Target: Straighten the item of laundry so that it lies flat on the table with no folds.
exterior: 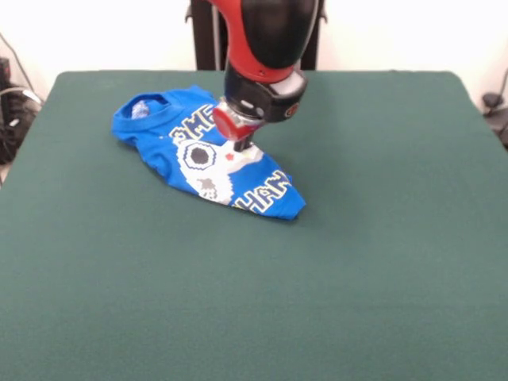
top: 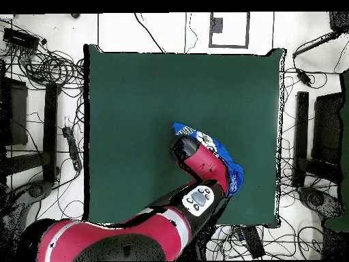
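Shirt not flat yet, bunched up on the table.
We see it folded into a long lump at the far side, print up, neck hole at one end. The gripper presses down on its middle; we cannot tell if it is pinching cloth. We think most spreading is left.

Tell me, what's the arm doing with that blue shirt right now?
Gripper down on the shirt's middle, fingers hidden. Blue T-shirt bunched and folded, not flat. Green table around it, nothing in the way.
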### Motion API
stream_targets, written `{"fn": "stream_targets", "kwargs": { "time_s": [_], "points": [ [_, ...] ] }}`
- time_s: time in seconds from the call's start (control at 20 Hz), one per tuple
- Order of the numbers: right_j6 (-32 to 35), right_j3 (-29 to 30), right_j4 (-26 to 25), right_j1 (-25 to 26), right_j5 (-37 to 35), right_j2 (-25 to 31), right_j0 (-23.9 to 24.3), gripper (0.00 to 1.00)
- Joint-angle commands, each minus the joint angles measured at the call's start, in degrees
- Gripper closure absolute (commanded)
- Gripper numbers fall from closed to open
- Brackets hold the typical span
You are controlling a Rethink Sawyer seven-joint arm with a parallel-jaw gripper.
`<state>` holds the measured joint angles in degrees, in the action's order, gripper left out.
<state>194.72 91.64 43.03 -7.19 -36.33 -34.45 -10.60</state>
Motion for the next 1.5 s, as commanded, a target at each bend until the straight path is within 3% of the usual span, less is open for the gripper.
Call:
{"fn": "stream_targets", "kwargs": {
  "time_s": [0.05,0.65,1.05,1.5],
  "points": [
    [22.61,-2.57,4.80,0.28,-6.75,2.03,-1.06,1.00],
    [15.43,3.45,2.04,-7.03,-5.70,2.84,0.77,1.00],
    [18.77,1.57,2.06,-5.63,-6.04,3.39,-0.30,1.00],
    [23.40,-3.38,3.36,-0.37,-5.81,3.87,-1.18,1.00]
  ]
}}
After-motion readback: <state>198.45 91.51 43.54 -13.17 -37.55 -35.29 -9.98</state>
